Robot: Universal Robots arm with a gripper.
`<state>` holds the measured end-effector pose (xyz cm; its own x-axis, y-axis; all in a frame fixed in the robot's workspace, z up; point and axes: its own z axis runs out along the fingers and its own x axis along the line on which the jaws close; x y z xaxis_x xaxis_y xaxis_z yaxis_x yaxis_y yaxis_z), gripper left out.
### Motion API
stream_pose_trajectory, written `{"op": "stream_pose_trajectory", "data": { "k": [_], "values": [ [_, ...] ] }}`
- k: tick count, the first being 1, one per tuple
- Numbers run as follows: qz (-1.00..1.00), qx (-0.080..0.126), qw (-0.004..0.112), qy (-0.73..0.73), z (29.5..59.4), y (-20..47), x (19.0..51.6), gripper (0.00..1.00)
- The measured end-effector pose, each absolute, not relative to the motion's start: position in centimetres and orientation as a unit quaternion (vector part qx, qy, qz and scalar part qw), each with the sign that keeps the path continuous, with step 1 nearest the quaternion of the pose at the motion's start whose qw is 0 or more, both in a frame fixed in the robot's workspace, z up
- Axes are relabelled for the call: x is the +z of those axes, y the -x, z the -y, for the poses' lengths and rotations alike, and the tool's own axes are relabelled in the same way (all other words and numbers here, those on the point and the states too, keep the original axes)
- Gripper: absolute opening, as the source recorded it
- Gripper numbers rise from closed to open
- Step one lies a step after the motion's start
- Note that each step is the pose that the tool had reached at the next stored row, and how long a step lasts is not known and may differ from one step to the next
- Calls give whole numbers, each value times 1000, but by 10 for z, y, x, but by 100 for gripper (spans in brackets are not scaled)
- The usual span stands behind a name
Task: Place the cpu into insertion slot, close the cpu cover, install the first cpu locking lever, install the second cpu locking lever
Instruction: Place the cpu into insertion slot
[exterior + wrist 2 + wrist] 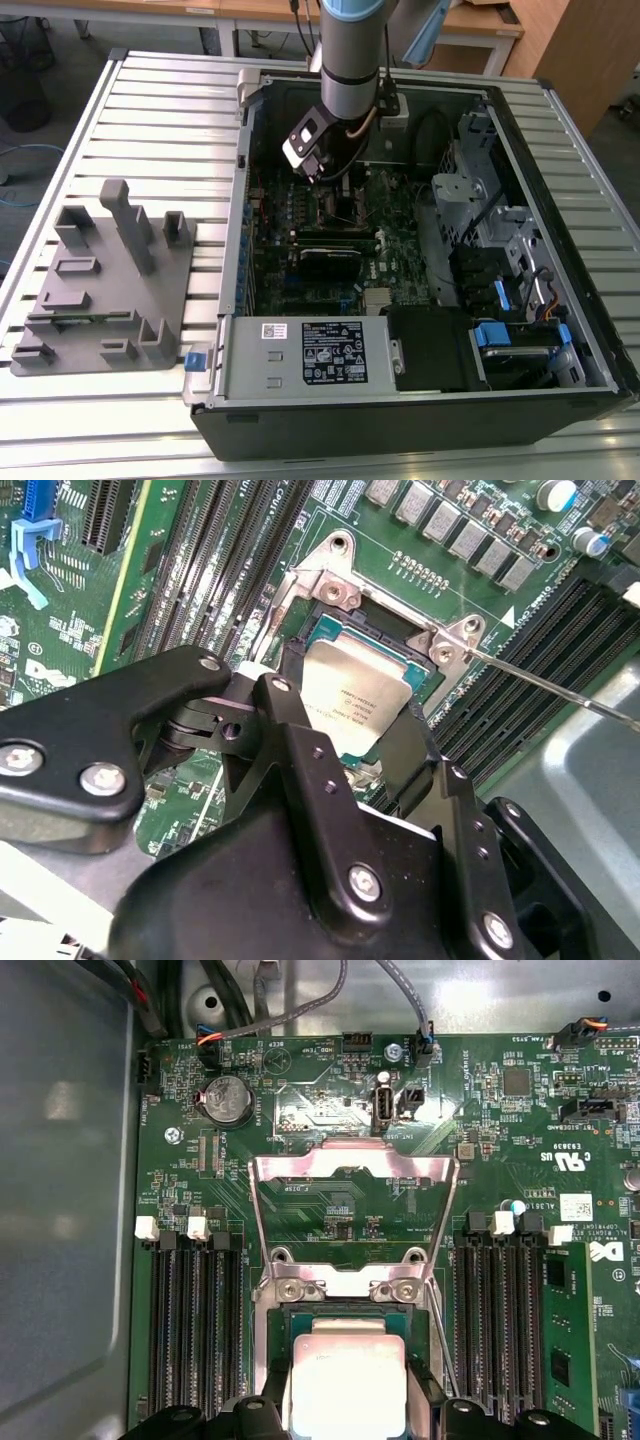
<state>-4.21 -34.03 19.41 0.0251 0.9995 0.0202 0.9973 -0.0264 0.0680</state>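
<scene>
I see the cpu [360, 705] lying flat in the insertion slot [298, 655], silver face up, with a thin rim of the black frame showing along its edges. My gripper [350, 730] straddles it. The fingers [412, 755] are drawn in to the chip's width, one against each of two opposite edges, so they have hold of the cpu.

In the first wrist view the cpu cover [350, 1165] is swung fully back off the socket, and green board shows through its window. A thin locking lever [560, 695] runs out from the hinge corner, close beside the socket. Black memory slots [190, 1330] flank the socket on both sides, leaving only narrow gaps beside the fingers.

In the exterior view the arm [350, 50] drops into the open computer case [300, 420] at upper centre, and the case walls stand well apart from it. A grey fixture block [100, 280] sits on the slatted desk [150, 100] at the exterior view's left.
</scene>
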Motion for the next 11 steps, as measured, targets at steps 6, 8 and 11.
{"op": "stream_pose_trajectory", "data": {
  "k": [6,8,11],
  "values": [
    [-697,31,18,-716,340,42,191,54],
    [-697,31,17,-716,340,42,191,54],
    [-697,31,17,-716,340,42,191,54]
  ]
}}
